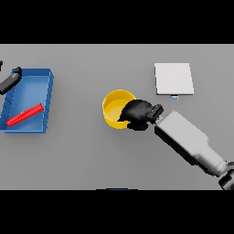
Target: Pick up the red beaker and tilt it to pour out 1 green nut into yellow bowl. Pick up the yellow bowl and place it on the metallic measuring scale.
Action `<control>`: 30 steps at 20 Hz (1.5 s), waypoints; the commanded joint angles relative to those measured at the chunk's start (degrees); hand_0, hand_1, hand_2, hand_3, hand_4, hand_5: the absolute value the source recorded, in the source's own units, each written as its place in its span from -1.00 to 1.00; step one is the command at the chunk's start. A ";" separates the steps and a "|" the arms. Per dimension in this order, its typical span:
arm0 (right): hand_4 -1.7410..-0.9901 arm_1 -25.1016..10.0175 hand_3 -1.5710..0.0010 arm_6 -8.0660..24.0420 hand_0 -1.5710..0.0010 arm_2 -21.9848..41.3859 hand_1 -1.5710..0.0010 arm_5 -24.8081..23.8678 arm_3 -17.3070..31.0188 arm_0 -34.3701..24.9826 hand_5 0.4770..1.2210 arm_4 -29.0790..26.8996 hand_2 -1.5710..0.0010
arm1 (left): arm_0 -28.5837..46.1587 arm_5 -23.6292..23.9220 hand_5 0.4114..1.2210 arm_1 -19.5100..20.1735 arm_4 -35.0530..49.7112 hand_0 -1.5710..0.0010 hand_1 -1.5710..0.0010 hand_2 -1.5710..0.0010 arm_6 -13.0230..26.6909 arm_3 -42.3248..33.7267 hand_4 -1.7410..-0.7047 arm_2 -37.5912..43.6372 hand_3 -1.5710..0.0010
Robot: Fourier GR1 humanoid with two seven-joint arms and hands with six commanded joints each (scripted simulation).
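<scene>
1 yellow bowl [114, 107], 1 red beaker [25, 114], 1 blue tray [32, 77], 1 metallic scale [173, 78], 2 robot hands

Lab bench: scale [173, 78], beaker [25, 114]

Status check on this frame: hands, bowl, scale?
Right robot hand curled on yellow bowl rim. Left robot hand at blue tray, red beaker inside. Scale bare, path clear.

A blue tray [45, 98] is set on the grey table [82, 155] at the left side; what is perhaps a raised rim is seen around it.
</scene>
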 commanded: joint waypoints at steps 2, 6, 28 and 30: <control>-0.83 -0.56 -0.42 -0.40 -0.78 0.30 -0.77 -0.26 -0.23 -0.21 0.87 0.20 -0.56 | -0.23 0.11 -0.30 0.47 -0.08 1.00 1.00 1.00 -0.15 -0.39 0.96 0.18 1.00; -0.93 -0.41 -0.60 -0.07 -0.91 -0.62 -0.90 -1.81 0.12 -0.19 0.95 0.00 -0.67 | -0.80 -0.61 -0.30 -0.53 -0.51 1.00 1.00 1.00 -0.31 0.72 0.97 -0.45 1.00; -1.00 -10.62 -0.47 3.31 -1.00 -13.04 -1.00 -3.58 -2.82 -3.34 1.00 -3.65 -0.96 | -0.39 -0.40 -0.24 0.75 -0.12 1.00 1.00 1.00 1.51 -1.04 0.95 -0.28 1.00; -1.00 -11.00 -0.47 3.42 -1.00 -14.30 -1.00 -4.74 -0.16 -3.64 1.00 -3.88 -0.95 | -0.09 0.77 -0.24 0.77 -0.37 1.00 1.00 1.00 2.86 -2.63 0.95 -0.76 1.00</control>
